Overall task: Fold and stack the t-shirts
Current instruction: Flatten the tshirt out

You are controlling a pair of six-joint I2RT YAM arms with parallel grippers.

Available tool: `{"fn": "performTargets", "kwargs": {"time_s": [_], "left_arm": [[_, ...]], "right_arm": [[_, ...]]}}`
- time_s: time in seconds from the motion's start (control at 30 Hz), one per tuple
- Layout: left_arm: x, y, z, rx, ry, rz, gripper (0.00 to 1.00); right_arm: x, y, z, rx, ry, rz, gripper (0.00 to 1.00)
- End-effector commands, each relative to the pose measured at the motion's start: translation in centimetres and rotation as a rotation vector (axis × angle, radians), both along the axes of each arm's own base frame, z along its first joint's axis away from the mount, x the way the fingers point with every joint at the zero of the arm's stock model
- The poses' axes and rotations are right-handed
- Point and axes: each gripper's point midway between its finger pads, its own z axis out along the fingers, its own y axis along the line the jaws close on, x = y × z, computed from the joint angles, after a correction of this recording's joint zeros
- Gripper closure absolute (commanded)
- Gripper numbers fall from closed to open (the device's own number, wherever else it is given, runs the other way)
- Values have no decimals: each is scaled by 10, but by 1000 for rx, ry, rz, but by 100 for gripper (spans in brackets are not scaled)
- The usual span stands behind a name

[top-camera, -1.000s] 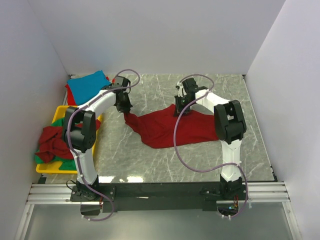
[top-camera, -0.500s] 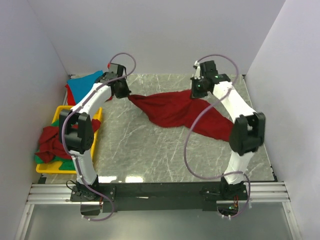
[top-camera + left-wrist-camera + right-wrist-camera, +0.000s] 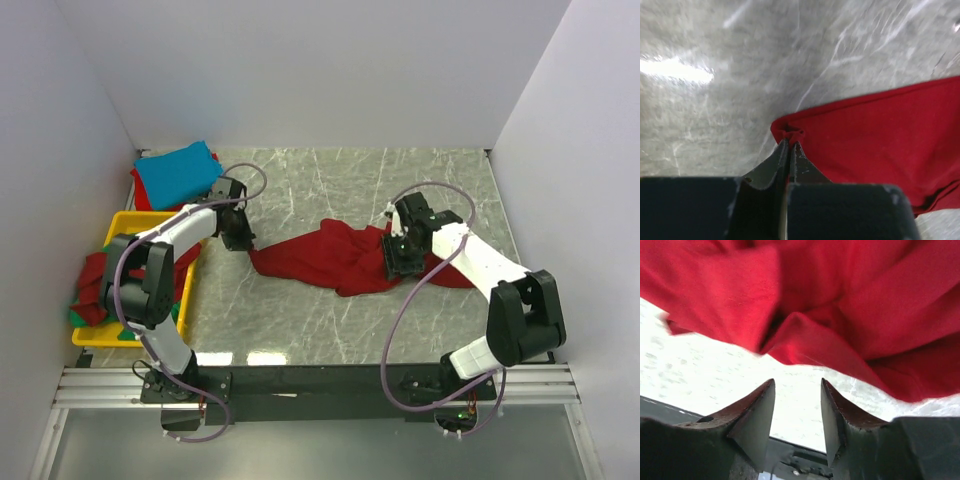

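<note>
At far left, the yellow tray (image 3: 128,220) holds a red and green heap (image 3: 95,285), partly hidden by the left arm (image 3: 185,225). A turquoise t-shirt (image 3: 175,172) lies behind it. The left hand (image 3: 790,145) is clamped on a corner of the dark red t-shirt (image 3: 320,255) — crumpled across the middle of the tabletop (image 3: 300,190). At its right end is the right hand (image 3: 797,385), fingers apart, gripping nothing.

marble table (image 3: 300,310) bears rumpled dark red t-shirt (image 3: 330,255) and yellow tray (image 3: 100,338)
</note>
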Motion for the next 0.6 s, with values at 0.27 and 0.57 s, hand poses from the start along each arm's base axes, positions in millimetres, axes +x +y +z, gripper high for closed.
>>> {"fn": "performTargets", "kwargs": {"time_s": [0.27,0.57], "left_arm": [[20,-20,33,-63,-116,-11,99],[3,-22,25,-63,-90,-22,99]], "right_arm": [[68,50,79,201,-244,29,50],[89,40,25,113,-179,11,49]]}}
